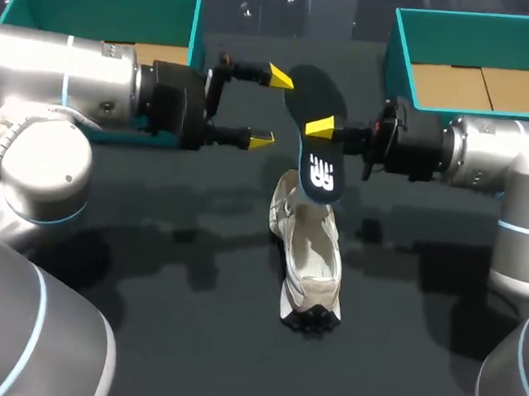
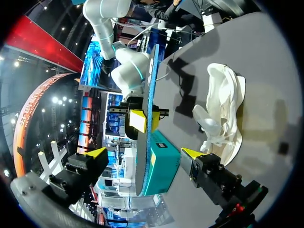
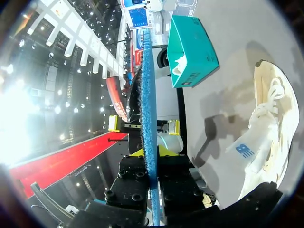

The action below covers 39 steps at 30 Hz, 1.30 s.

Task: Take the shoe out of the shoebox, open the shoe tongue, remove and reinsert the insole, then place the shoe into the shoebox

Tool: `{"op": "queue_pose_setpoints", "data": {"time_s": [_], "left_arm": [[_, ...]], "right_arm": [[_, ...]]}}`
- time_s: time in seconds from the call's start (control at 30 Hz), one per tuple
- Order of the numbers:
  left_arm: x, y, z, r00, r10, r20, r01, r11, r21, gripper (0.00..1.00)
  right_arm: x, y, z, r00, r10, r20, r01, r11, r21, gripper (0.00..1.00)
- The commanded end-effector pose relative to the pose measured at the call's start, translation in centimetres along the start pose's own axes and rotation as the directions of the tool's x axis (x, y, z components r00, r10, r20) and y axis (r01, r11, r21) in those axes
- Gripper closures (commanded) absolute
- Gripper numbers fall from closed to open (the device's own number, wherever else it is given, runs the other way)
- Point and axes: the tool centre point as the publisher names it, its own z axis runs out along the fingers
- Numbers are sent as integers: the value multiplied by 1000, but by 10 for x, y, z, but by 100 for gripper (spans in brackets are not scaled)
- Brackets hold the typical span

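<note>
My right gripper [image 1: 322,129] is shut on a dark insole [image 1: 317,147] with a white logo and holds it roughly flat above the table's middle. In the right wrist view the insole's blue edge [image 3: 148,109] runs up from between the clamped fingers of the gripper [image 3: 151,153]. My left gripper [image 1: 270,108] stands open just left of the insole's far end. In the left wrist view the insole [image 2: 151,95] shows edge-on ahead of the left gripper [image 2: 145,154], touching neither finger. The white shoe [image 1: 309,267] lies on the dark table below the insole, its tongue pulled up.
Two teal shoeboxes stand at the back: one at the left [image 1: 105,3] behind my left arm, one at the right [image 1: 402,53] behind my right arm. Both show a brown cardboard bottom. Dark table surface [image 1: 187,339] lies in front of the shoe.
</note>
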Motion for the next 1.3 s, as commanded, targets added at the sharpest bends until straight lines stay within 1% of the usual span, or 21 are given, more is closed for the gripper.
{"op": "queue_pose_setpoints", "data": {"time_s": [0.03, 0.13, 0.23, 0.27, 0.3, 0.33, 0.37, 0.4, 0.6, 0.67, 0.83, 0.97, 1.1, 1.23, 1.3], "left_arm": [[3, -1, 11, 998, -1, 59, 1, 1000, -8, 10], [5, -1, 16, 997, 1, 71, -1, 1000, -5, 17], [6, 0, 20, 996, 7, 88, -6, 1000, -11, 31], [6, 0, 21, 996, 7, 94, -6, 1000, -9, 33], [6, 0, 22, 995, 8, 101, -7, 1000, -11, 33], [6, 0, 23, 994, 11, 105, -10, 1000, -10, 37], [6, 0, 24, 993, 12, 114, -12, 1000, -7, 44], [7, 0, 25, 993, 14, 121, -13, 1000, -2, 49], [7, -5, 30, 990, 23, 139, -25, 1000, 12, 54], [7, -5, 33, 989, 24, 143, -27, 1000, 16, 54], [7, -9, 37, 989, 30, 147, -34, 999, 30, 58], [8, -13, 41, 988, 37, 147, -43, 998, 36, 65], [8, -12, 44, 989, 45, 142, -50, 998, 35, 69], [7, -12, 46, 989, 51, 140, -56, 998, 31, 76], [7, -11, 47, 989, 55, 139, -60, 998, 29, 78]], "right_arm": [[-1, -5, 4, 1000, 4, -4, -4, 1000, -8, 100], [-1, -7, 6, 1000, 12, -8, -12, 1000, -2, 100], [-1, -8, 7, 1000, 19, -11, -19, 1000, 5, 100], [-1, -9, 8, 1000, 22, -11, -21, 1000, 6, 100], [-1, -9, 8, 1000, 24, -14, -23, 1000, 9, 100], [-2, -10, 8, 1000, 26, -15, -25, 1000, 11, 100], [-2, -10, 8, 999, 27, -16, -27, 1000, 12, 100], [-3, -11, 8, 999, 29, -18, -29, 999, 14, 100], [-5, -12, 9, 999, 33, -24, -33, 999, 31, 100], [-5, -12, 10, 999, 34, -25, -33, 999, 34, 100], [-6, -12, 9, 999, 33, -30, -32, 999, 38, 100], [-7, -12, 10, 999, 34, -31, -33, 998, 45, 100], [-8, -12, 10, 999, 36, -32, -34, 998, 50, 100], [-8, -12, 10, 999, 37, -34, -35, 998, 51, 100], [-8, -13, 10, 999, 38, -35, -36, 998, 52, 100]]}}
